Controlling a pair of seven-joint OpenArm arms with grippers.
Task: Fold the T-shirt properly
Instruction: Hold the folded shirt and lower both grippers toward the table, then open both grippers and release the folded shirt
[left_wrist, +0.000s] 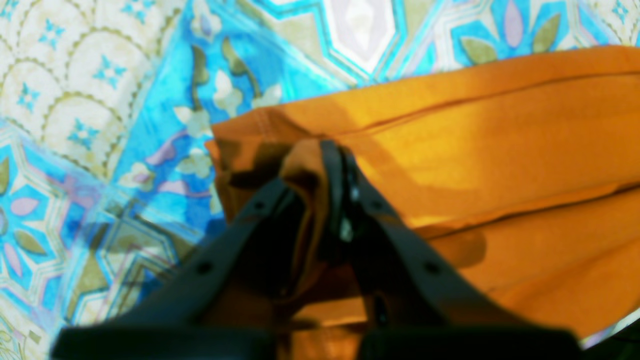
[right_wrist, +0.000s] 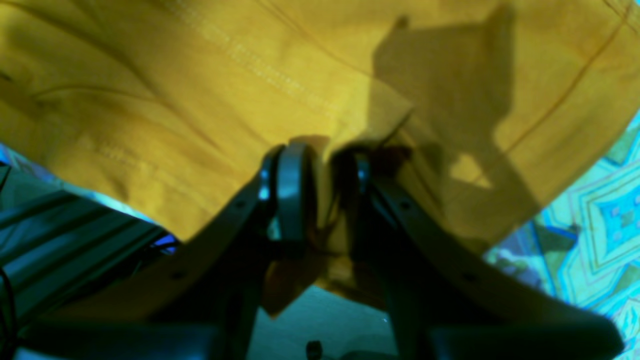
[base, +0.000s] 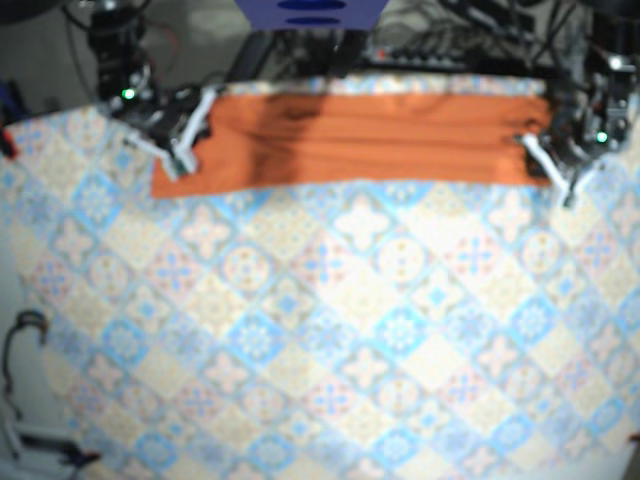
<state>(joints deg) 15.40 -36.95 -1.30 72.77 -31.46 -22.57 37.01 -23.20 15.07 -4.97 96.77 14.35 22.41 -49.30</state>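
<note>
I've got open surface (base: 330, 330) across the near and middle. T-shirt (base: 350, 140) strip lies along the far edge, left end effector (left_wrist: 320, 150) and right end effector (right_wrist: 325, 155) pinching its ends; cables (base: 470, 35) crowd just behind.

Bright light, hard shadows on T-shirt (right_wrist: 300, 95) — all views blurred.

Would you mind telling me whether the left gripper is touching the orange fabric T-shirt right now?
Touching. The left wrist view shows the left gripper with its jaws closed on a bunched fold of the orange fabric T-shirt.
</note>
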